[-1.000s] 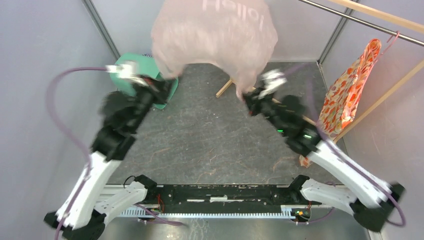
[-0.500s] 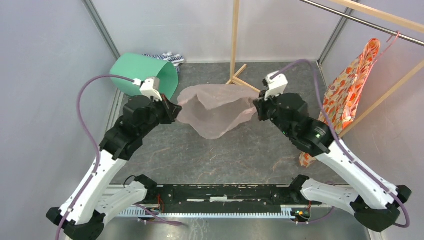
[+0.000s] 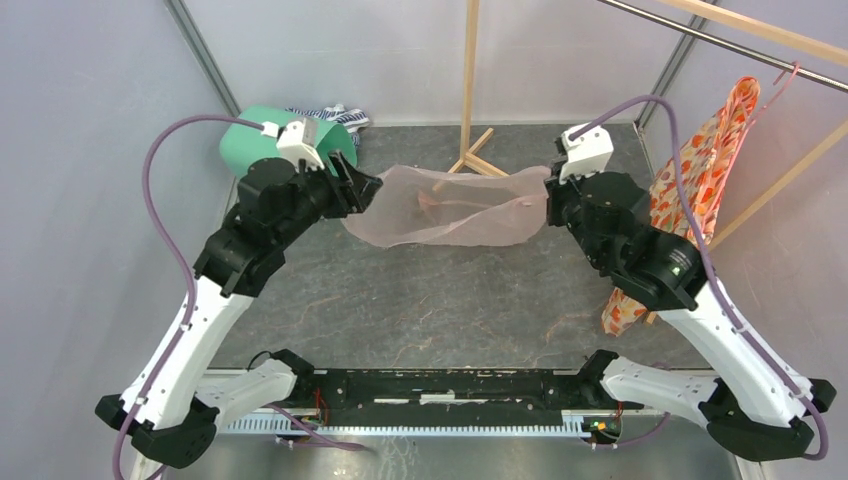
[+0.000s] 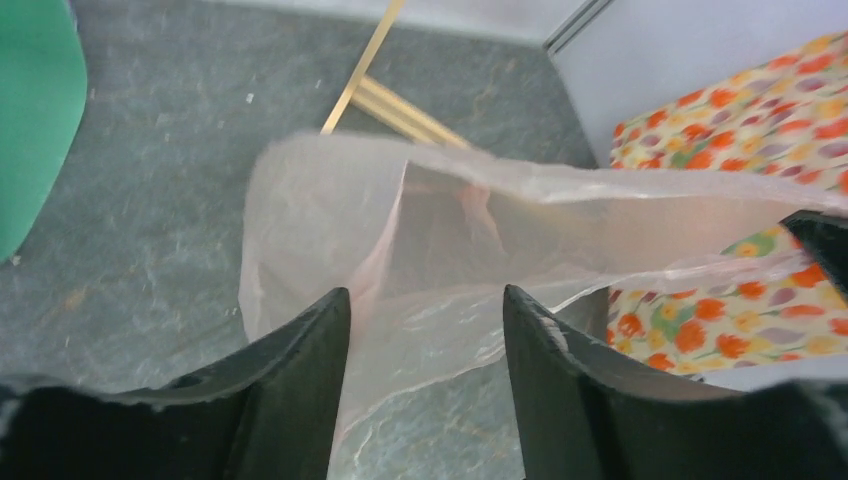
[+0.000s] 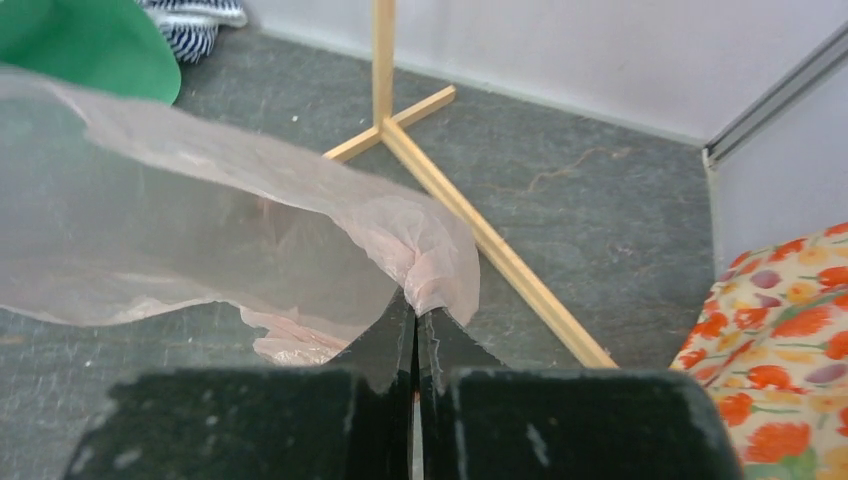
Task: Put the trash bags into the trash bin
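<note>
The pale pink translucent trash bag (image 3: 440, 205) hangs stretched across the middle of the floor. My right gripper (image 3: 548, 195) is shut on its bunched right corner; the wrist view shows the film (image 5: 200, 220) pinched at the closed tips (image 5: 415, 305). My left gripper (image 3: 365, 185) is open at the bag's left end. Its fingers (image 4: 320, 340) stand apart with loose film (image 4: 450, 230) beyond and below them, and nothing is clamped. The mint-green trash bin (image 3: 240, 145) lies tipped behind the left wrist, partly hidden, and shows as a green edge (image 4: 30, 100) at the far left.
A wooden stand (image 3: 468, 80) rises behind the bag, its feet (image 5: 470, 220) on the floor. A striped cloth (image 3: 330, 115) lies by the bin. An orange floral garment (image 3: 690, 190) hangs from a rail at the right. Walls close in on both sides.
My left gripper has opened and let go of the bag's left edge. The bag came down from overhead and now stretches low. The right arm has drawn back to the right, still holding it.
</note>
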{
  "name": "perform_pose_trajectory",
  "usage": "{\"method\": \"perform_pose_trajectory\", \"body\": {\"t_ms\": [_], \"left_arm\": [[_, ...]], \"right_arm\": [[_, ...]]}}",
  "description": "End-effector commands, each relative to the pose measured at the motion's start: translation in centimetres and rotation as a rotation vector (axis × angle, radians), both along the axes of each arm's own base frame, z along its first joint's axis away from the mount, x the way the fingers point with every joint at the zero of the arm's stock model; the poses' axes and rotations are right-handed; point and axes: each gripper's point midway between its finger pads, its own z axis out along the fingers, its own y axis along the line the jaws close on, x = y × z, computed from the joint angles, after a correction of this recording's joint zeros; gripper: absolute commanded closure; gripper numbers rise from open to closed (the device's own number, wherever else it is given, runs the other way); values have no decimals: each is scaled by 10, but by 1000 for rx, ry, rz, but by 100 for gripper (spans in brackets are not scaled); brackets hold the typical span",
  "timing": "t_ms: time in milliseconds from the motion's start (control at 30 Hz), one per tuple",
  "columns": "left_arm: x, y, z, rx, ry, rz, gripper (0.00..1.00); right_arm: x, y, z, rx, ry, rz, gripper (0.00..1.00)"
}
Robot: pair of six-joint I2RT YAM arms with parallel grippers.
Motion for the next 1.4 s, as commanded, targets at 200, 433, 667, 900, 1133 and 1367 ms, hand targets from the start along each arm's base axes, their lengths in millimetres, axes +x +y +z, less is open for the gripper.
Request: {"method": "perform_pose_trajectory", "body": {"t_ms": [200, 433, 667, 900, 1133, 1367], "left_arm": [[10, 13, 83, -23, -187, 68, 18], [58, 57, 38, 268, -119, 353, 18], [98, 93, -9, 601, -51, 572, 18], [130, 117, -45, 887, 0, 705, 18], [165, 142, -81, 1104, 91, 769, 19], [190, 161, -111, 1195, 158, 783, 21]], "right_arm": [[-9, -40, 28, -58, -47, -128, 100], [-16, -44, 34, -9, -81, -116, 100], [-18, -22, 21, 34, -68, -6, 100], [-20, -12, 14, 56, -71, 45, 100], [-22, -9, 14, 76, -82, 69, 100], [-23, -6, 12, 82, -81, 86, 100]]}}
